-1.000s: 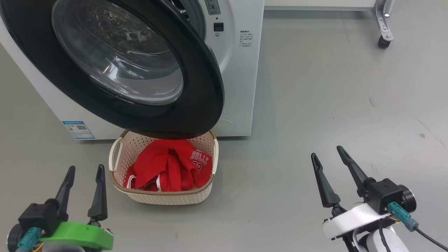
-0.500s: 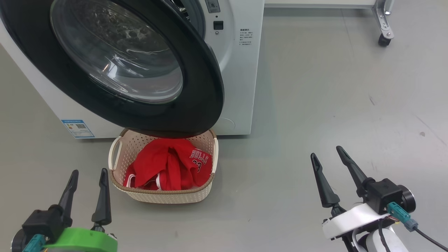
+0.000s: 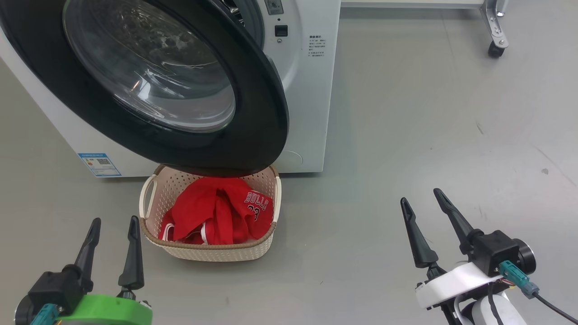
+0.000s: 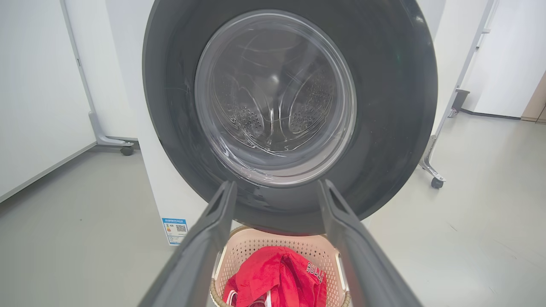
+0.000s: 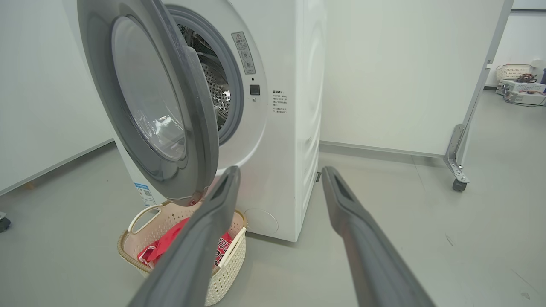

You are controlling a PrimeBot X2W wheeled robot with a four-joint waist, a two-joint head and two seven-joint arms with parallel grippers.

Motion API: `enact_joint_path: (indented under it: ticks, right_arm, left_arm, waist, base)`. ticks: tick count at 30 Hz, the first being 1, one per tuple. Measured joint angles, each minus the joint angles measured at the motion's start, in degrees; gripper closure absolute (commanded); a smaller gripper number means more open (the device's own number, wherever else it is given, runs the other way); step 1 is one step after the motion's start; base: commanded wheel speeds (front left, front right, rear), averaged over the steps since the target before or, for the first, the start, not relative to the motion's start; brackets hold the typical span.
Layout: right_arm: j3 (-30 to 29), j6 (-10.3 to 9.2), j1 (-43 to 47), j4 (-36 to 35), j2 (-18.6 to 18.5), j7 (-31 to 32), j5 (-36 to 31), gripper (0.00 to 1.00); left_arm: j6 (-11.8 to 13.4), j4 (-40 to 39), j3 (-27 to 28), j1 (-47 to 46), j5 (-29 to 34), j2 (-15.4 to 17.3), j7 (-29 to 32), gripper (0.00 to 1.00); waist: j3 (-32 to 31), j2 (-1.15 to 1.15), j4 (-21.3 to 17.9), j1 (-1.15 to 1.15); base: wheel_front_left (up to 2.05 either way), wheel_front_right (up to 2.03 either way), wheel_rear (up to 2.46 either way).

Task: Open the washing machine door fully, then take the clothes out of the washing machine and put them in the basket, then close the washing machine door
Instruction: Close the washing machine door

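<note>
under the door [image 3: 266, 113], at its six o'clock, the basket [image 3: 212, 253] holds the clothes [image 3: 212, 212], so unloading looks done. the door stands ajar from the washer [image 3: 307, 113]; closing it seems all that is left. left hand [image 3: 114, 221] at seven o'clock and right hand [image 3: 420, 196] at four o'clock both gape, empty, well apart from the door.
</note>
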Motion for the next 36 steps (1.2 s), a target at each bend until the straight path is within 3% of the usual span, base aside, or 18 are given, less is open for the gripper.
enact_joint_path:
  ticks: [22,23,24,25,36]
  right_arm:
    - [0.02,0.41,-0.01,0.08,0.03,0.0,0.0,0.0]
    - [0.09,0.41,-0.01,0.07,0.03,0.0,-0.01,0.26]
    - [0.23,0.41,-0.02,0.03,-0.01,0.0,-0.09,0.76]
    - [0.4,0.42,-0.03,-0.02,-0.08,0.0,-0.31,1.0]
    - [4.49,0.97,-3.04,-1.66,-2.36,0.0,-2.74,1.0]
  left_arm:
    - [-2.05,-0.01,2.12,0.72,2.54,-1.98,0.0,0.0]
    - [-2.08,-0.01,2.15,0.73,2.6,-2.02,0.0,0.0]
    - [-2.23,-0.01,2.18,0.73,2.69,-2.05,0.0,0.0]
    - [-2.31,-0.01,2.21,0.74,2.9,-2.09,0.0,0.0]
    - [-3.33,-0.7,1.83,0.52,3.55,-2.61,0.0,0.0]
  waist:
    - [0.43,0.0,0.17,0.0]
    - [0.47,0.0,0.19,0.0]
    - [0.51,0.0,0.2,0.0]
    - [0.57,0.0,0.23,0.0]
    - [3.11,0.0,1.34,0.0]
  base:
    - [0.0,0.0,0.0]
    - [0.0,0.0,0.0]
    - [0.0,0.0,0.0]
    - [0.0,0.0,0.0]
    - [0.0,0.0,0.0]
